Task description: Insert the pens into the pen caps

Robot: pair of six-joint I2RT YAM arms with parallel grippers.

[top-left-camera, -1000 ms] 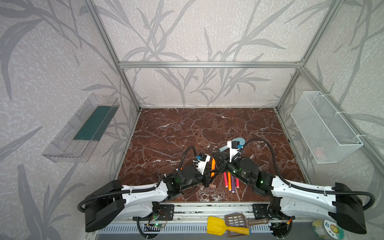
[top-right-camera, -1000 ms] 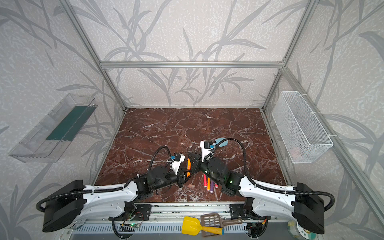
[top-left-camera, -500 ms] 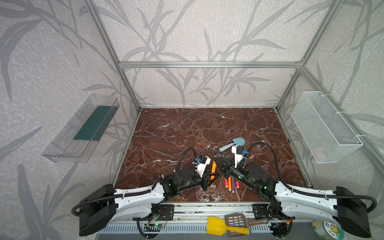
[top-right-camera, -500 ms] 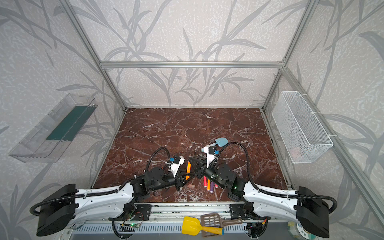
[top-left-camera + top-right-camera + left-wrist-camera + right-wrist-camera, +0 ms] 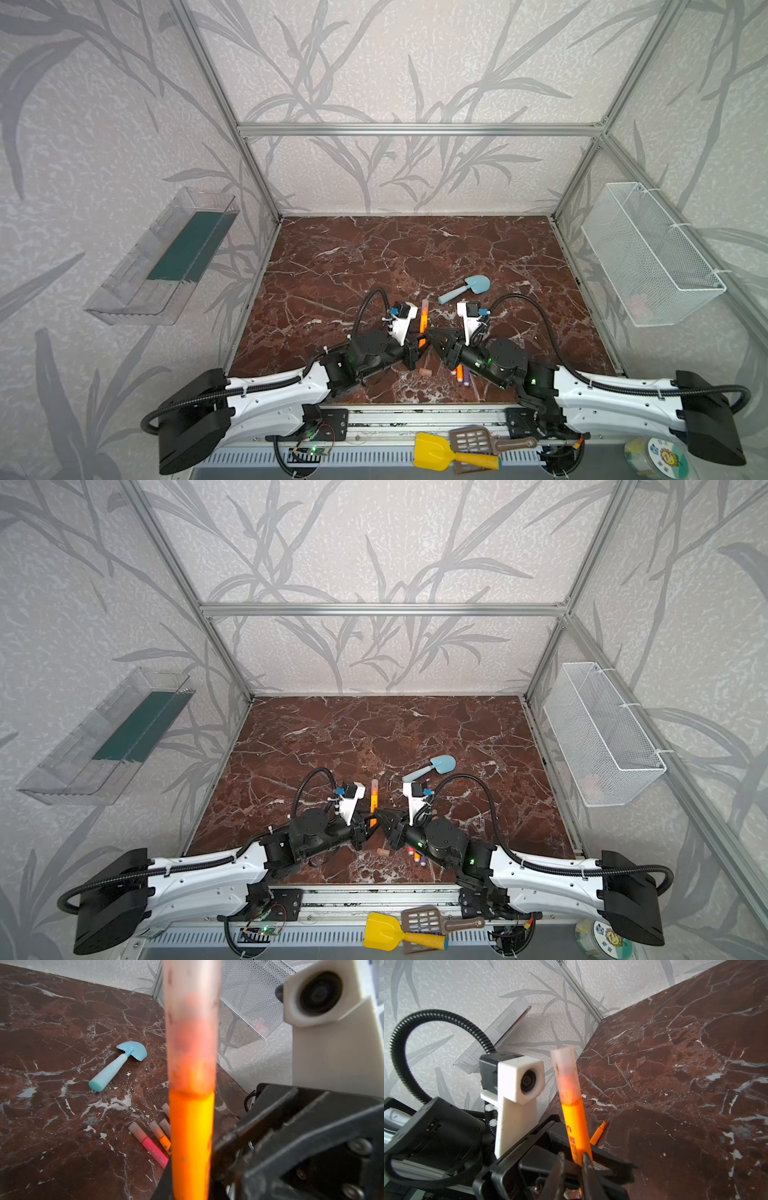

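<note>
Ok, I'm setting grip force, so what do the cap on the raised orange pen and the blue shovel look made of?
The cap looks like frosted translucent plastic with a matte finish: the orange pen shows through it as a pink-orange glow. The blue shovel is probably moulded opaque plastic with a smooth satin finish: one even colour, rounded edges, soft highlights.

The left arm (image 5: 274, 395) and right arm (image 5: 602, 395) have white moulded link shells, black joint housings and black base blocks. A black corrugated conduit (image 5: 397, 1053) loops to each wrist. Each camera housing (image 5: 519, 1080) is white with a round black lens. The left hand (image 5: 417, 353) and right hand (image 5: 432, 336) are black. The right hand has silver screws (image 5: 359, 1147).
</note>
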